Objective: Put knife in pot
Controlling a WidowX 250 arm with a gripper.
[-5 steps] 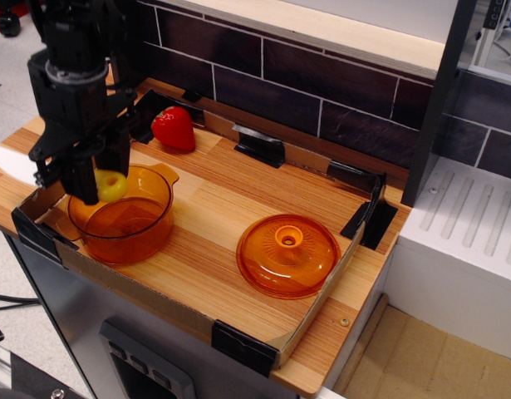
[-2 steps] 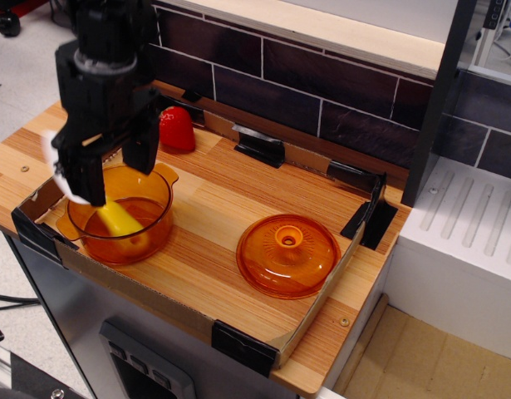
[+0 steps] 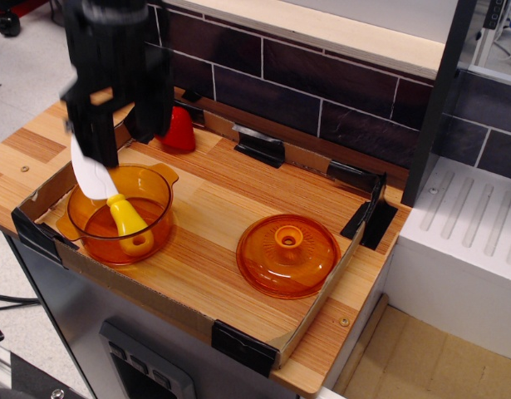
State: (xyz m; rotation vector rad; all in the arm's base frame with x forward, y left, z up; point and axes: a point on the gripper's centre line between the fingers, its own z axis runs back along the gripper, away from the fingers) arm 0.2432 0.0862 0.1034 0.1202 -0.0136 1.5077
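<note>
The knife point(image 3: 125, 219) rests in the orange pot point(image 3: 158, 218) at the left of the tray. Its yellow handle lies on the pot's bottom and its white blade leans up over the pot's back left rim. My black gripper point(image 3: 120, 137) hangs above the pot's back edge. Its two fingers are apart with nothing between them, and they are clear of the knife.
An orange domed lid with a knob point(image 3: 287, 254) lies right of the pot. A red strawberry point(image 3: 180, 130) sits behind the pot, partly hidden by my gripper. A low cardboard wall point(image 3: 39, 231) rims the wooden board. A dark tiled wall rises behind.
The gripper let go of the knife and rose up and to the right. The knife dropped from the fingers into the pot, handle down.
</note>
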